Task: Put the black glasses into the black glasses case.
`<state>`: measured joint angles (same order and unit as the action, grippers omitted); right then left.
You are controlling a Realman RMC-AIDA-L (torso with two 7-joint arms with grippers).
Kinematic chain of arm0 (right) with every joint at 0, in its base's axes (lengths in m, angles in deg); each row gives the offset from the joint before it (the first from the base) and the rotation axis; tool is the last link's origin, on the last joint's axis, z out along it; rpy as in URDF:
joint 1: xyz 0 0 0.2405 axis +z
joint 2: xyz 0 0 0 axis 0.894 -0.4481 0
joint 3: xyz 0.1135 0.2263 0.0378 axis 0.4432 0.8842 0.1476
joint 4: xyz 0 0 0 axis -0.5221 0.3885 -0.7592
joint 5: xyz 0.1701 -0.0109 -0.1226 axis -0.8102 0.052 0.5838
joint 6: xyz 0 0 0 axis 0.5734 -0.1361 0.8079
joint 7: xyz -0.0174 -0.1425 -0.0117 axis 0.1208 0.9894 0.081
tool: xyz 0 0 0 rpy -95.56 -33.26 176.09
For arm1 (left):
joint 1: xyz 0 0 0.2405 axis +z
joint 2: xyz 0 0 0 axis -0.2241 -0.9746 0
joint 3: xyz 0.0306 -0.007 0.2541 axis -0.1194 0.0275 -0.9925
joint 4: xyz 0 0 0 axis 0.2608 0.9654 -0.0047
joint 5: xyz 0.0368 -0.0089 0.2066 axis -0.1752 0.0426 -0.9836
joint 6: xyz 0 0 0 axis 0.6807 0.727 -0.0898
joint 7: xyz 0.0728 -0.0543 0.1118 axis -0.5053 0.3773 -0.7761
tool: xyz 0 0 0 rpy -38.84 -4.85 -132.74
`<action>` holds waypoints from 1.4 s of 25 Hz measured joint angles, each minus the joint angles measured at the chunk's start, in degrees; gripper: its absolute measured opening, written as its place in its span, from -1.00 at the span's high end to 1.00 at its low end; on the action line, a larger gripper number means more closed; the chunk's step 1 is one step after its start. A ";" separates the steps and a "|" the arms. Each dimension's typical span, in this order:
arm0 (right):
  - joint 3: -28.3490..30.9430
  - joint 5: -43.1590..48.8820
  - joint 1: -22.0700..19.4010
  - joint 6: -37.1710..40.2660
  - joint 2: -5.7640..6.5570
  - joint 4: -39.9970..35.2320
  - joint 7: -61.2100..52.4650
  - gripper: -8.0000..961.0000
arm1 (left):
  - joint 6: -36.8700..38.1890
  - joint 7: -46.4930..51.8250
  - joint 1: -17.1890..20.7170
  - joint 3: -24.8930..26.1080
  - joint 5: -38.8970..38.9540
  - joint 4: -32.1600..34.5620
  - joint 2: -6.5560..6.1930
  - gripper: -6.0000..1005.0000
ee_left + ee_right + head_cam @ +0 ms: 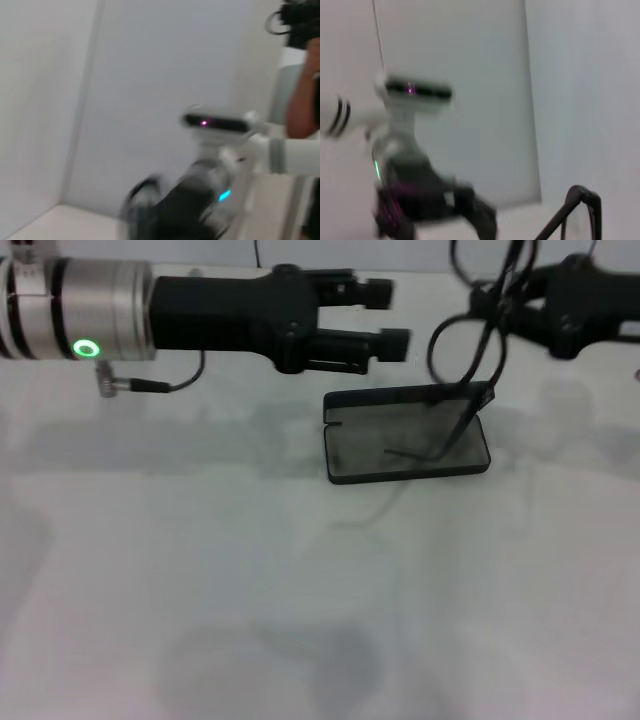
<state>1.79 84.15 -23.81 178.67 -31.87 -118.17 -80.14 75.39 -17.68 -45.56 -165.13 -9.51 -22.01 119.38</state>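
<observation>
One black glasses case (408,435) on the white table (250,590), lying open: flat, rectangular, rounded at the corners, greyish smooth lining in the tray, lid raised along the far edge. One pair of black glasses (478,340), thin-framed with roundish clear lenses, held up above the case's right end, front high, slim temple arms hanging down with the tips in the air well above the tray. In the right wrist view, only a corner of the frame and one slim arm visible.

Two grippers. Right gripper (520,302) at upper right, dark and blocky, at the glasses' upper frame and apparently clasping it; finger spacing hidden by the frame and cables. Left gripper (385,315) reaching in from the left, just beyond the case's left end, two black fingers (372,340) parted with a clear gap, holding nothing. Behind it a metallic silver wrist cuff with a green ring light (87,348).

One thin grey cable (150,383) with a metal plug hanging from the left arm.
</observation>
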 joint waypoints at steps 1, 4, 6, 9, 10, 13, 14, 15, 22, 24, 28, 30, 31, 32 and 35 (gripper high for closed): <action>2.78 -2.42 -1.53 2.56 -0.26 -2.26 0.01 0.77 | -1.02 -0.03 0.44 0.00 0.00 -0.17 -0.01 -0.59; 3.61 -5.57 -2.88 3.14 -0.52 -3.75 0.32 0.77 | -4.35 -0.47 1.27 -0.01 -0.20 -0.24 0.43 -0.59; 3.39 -7.95 -3.30 3.11 -0.61 -4.27 0.57 0.77 | -6.07 -1.23 1.39 -0.05 -1.34 -0.13 1.01 -0.59; 3.28 -8.67 -2.65 1.94 -1.19 -4.36 0.72 0.77 | -7.00 -2.60 0.44 -0.08 -4.94 0.45 2.32 -0.59; 3.26 -8.68 -2.34 1.31 -1.47 -4.36 0.79 0.77 | -6.99 -3.22 -0.60 -0.09 -7.57 0.49 3.31 -0.59; 2.77 -8.87 -1.28 -1.59 -2.31 -3.48 1.56 0.77 | -6.75 -3.59 -1.99 -0.10 -10.80 0.50 4.33 -0.59; 2.42 -8.93 -1.01 -2.25 -2.33 -3.05 1.71 0.77 | -6.75 -3.59 -1.99 -0.10 -10.80 0.50 4.33 -0.59; 1.53 -8.94 -0.41 -3.25 -2.36 -2.17 1.79 0.77 | -6.53 -3.59 -2.50 -0.09 -11.56 0.53 4.54 -0.59; -5.10 -8.41 1.49 -10.16 -2.21 0.57 1.99 0.77 | -2.45 -3.96 -3.89 -0.07 -11.78 1.35 4.10 -0.59; -7.11 -8.39 1.53 -11.76 -2.21 0.58 1.94 0.77 | -2.39 -3.84 -3.95 -0.02 -11.33 1.21 3.83 -0.59; -10.67 -7.91 1.94 -13.89 -2.05 0.60 1.58 0.77 | -1.55 -3.80 -3.94 0.01 -10.05 0.96 3.22 -0.59; -11.72 -7.44 2.19 -14.48 -2.04 0.60 1.46 0.77 | -0.97 -3.97 -3.89 0.01 -9.32 0.96 2.90 -0.59; -12.17 -7.08 2.33 -14.64 -2.03 0.60 1.43 0.77 | -0.88 -3.98 -3.89 0.01 -9.13 0.88 2.82 -0.59; -12.51 -6.67 2.52 -14.67 -2.02 0.60 1.41 0.77 | -0.79 -3.99 -3.88 0.01 -8.87 0.76 2.73 -0.59; -13.08 -5.29 2.97 -14.68 -2.02 0.60 1.43 0.77 | -1.07 -3.69 -3.95 0.00 -8.69 0.67 2.39 -0.59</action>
<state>-11.29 78.86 -20.84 163.99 -33.89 -117.57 -78.72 74.32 -21.37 -49.51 -165.13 -18.20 -21.33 121.77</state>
